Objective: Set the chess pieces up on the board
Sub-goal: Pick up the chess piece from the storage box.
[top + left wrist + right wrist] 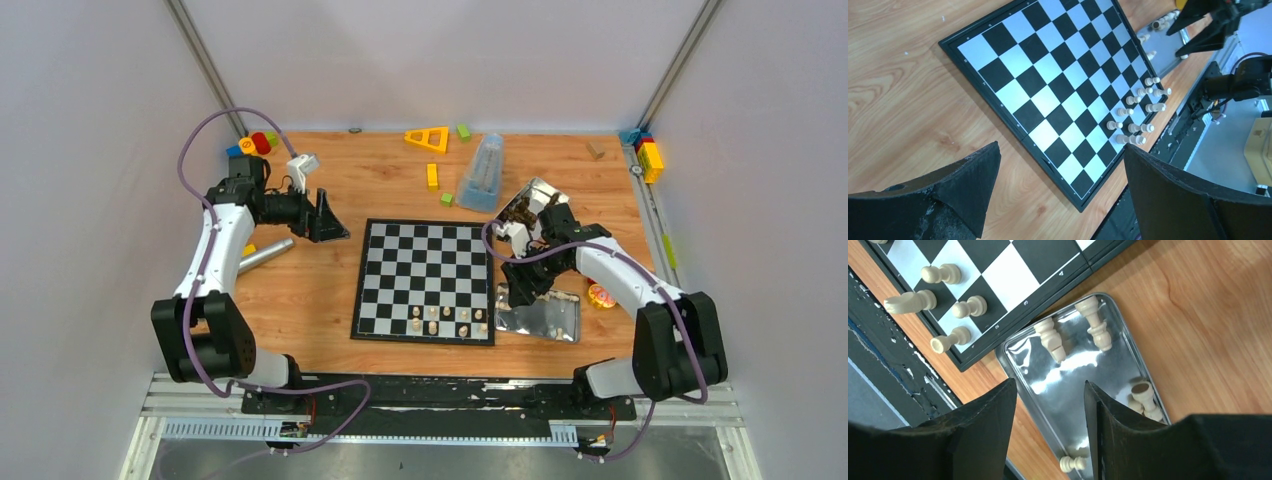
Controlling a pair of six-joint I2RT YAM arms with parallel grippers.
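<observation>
The black-and-white chessboard [420, 255] lies flat mid-table. Several cream chess pieces [445, 318] stand on its near right squares; they also show in the left wrist view [1138, 110] and the right wrist view [940, 274]. More cream pieces [1050, 340] lie in a shiny metal tin [555, 318] just right of the board's near corner. My right gripper [520, 292] hangs open and empty over that tin [1073, 375], with a small piece [1070, 463] below its fingers. My left gripper [325, 225] is open and empty, above the wood left of the board's far corner [1048, 85].
A second open tin [530, 200] with dark pieces and a clear plastic container [482, 172] stand behind the board's right side. Coloured blocks [255, 143] sit at the back corners, a yellow triangle [428, 138] at the back. A metal cylinder [265, 253] lies by the left arm.
</observation>
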